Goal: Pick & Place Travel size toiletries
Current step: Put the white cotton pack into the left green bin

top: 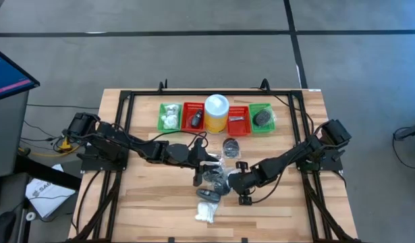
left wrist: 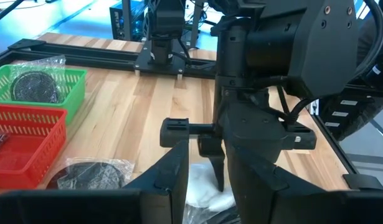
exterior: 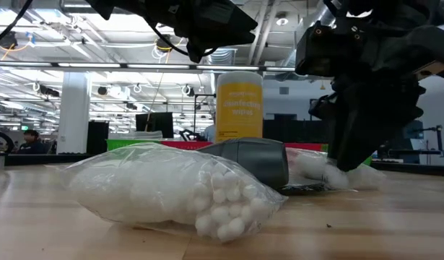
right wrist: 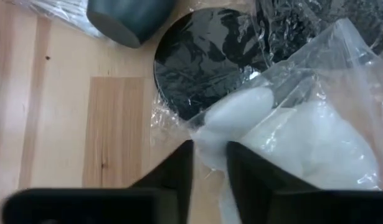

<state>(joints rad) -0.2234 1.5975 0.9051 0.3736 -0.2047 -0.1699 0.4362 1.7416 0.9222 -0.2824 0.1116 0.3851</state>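
Across the high view, the bench (top: 146,196) carries a back row of baskets: a green basket (top: 169,116) with white bundles, a red basket (top: 193,117), a yellow canister (top: 216,113), a second red basket (top: 238,121) and a second green basket (top: 262,118) holding a dark disc. Both arms meet at the middle, the left pincer (top: 206,162) and the right pincer (top: 235,179) close together over a heap of wrapped toiletries (top: 217,179). A white bag of cotton balls (top: 206,212) lies against a dark grey tube, nearer the front edge.

At bench height, that bag of cotton balls (exterior: 167,191) fills the foreground, a dark grey tube (exterior: 254,160) behind it.

From the left wrist, its own fingers stand spread, the right arm just beyond them.

From the right wrist, the fingers (right wrist: 179,171), still apart, are closing at the edge of a clear bag of white pieces (right wrist: 303,134), beside a wrapped black disc (right wrist: 207,59).
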